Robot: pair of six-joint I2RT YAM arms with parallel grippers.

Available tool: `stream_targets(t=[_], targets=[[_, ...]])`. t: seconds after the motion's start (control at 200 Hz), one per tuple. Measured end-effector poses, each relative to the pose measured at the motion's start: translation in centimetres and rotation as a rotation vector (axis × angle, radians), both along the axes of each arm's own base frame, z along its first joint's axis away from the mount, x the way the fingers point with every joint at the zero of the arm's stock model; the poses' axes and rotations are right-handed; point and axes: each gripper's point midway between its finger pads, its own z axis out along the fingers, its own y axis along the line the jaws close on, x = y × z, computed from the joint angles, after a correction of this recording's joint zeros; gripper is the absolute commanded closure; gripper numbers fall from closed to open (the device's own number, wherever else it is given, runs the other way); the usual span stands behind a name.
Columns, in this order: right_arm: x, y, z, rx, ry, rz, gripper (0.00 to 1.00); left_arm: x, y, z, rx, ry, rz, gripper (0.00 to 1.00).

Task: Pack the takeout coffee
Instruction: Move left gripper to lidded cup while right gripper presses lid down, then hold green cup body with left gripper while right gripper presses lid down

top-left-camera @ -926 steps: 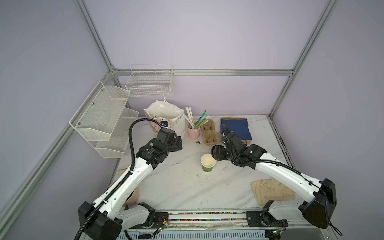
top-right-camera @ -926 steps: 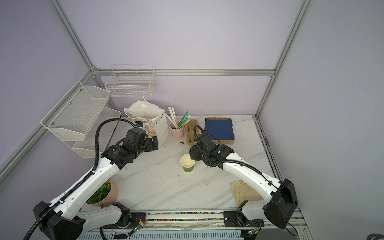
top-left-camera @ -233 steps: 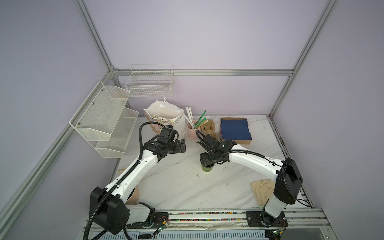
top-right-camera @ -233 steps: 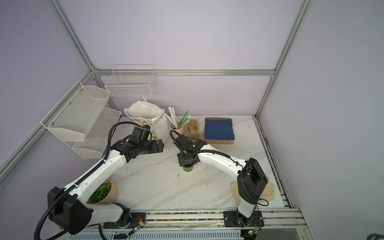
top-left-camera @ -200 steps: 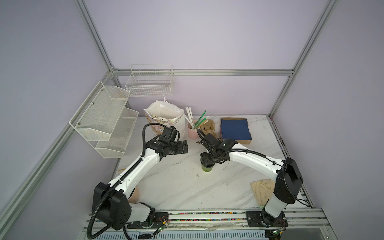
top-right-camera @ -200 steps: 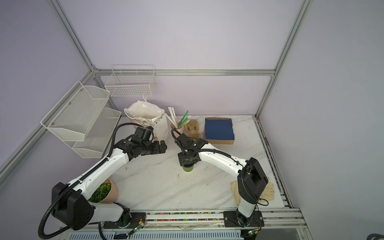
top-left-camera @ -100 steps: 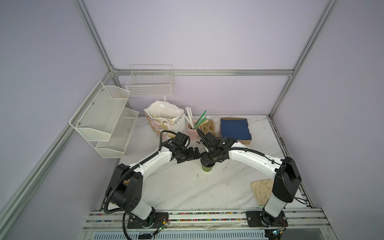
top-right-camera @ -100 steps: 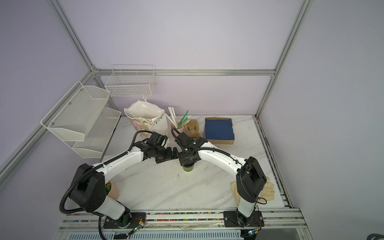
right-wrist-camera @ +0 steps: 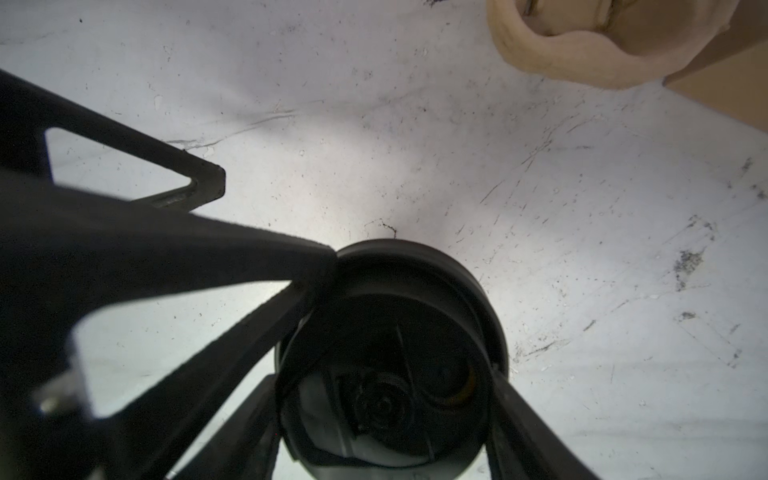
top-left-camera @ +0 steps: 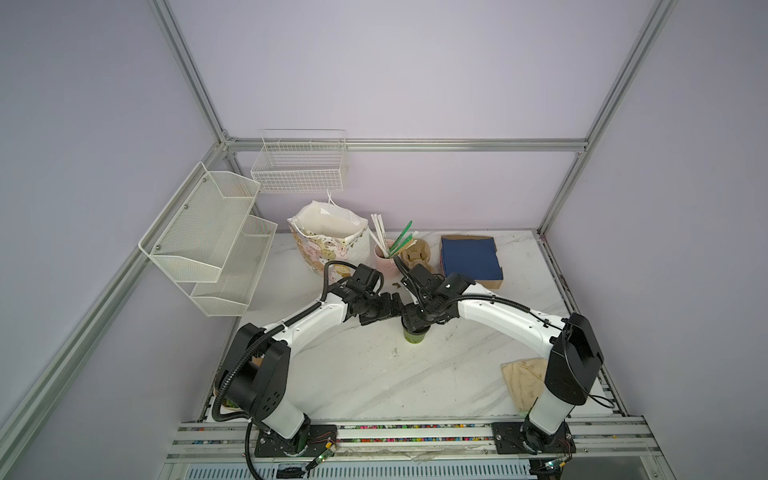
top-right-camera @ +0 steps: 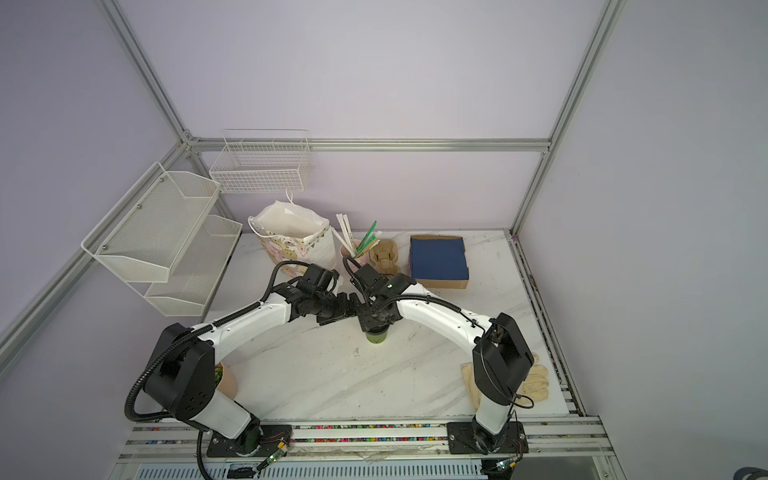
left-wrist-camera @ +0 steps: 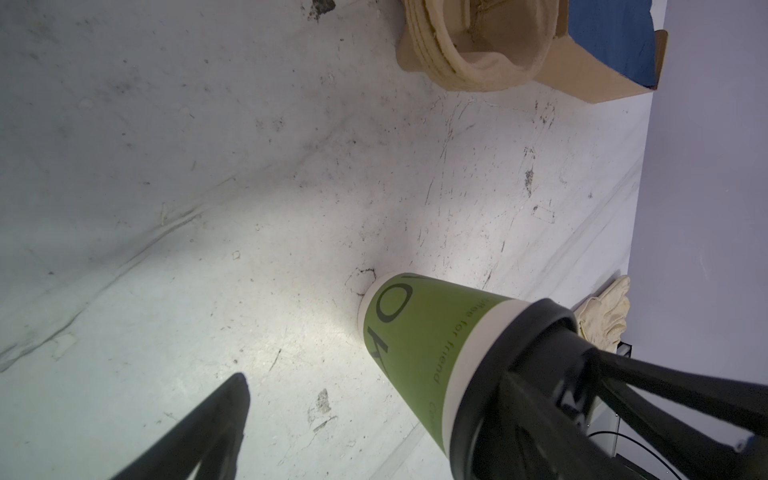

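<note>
So, here's the scene:
- The green paper cup (top-left-camera: 415,337) stands upright mid-table (top-left-camera: 365,374), well in front of the pink mug (top-left-camera: 384,261) and the gift bag (top-left-camera: 328,245).
- A black lid (left-wrist-camera: 540,320) sits on its rim (can't tell if it's pressed home).
- The right gripper (top-left-camera: 415,323) is over the cup, jaws clamped on the lid's edges.
- The left gripper (top-left-camera: 392,307) is just beside the cup, jaws spread apart and holding nothing. One finger (left-wrist-camera: 224,415) hangs clear of the cup's side.

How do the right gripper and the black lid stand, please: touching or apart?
Touching: in the right wrist view the right gripper presses its fingers against the black lid, with no gap.
</note>
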Motion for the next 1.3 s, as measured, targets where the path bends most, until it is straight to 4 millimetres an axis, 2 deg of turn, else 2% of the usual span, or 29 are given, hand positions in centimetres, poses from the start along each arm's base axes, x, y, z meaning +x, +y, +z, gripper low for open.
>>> stream_targets(t=[0.755, 1.03, 1.3], targets=[[-0.1, -0.2, 0.0, 0.003, -0.004, 0.000, 0.31, -0.2, 0.3, -0.2, 0.068, -0.029, 0.006, 0.12], [-0.1, -0.2, 0.1, 0.010, -0.011, 0.000, 0.31, -0.3, 0.6, -0.1, 0.087, -0.034, 0.016, 0.05], [-0.1, -0.1, 0.3, 0.015, -0.014, 0.001, 0.31, -0.5, 1.8, 0.7, 0.121, -0.052, 0.041, 0.03]])
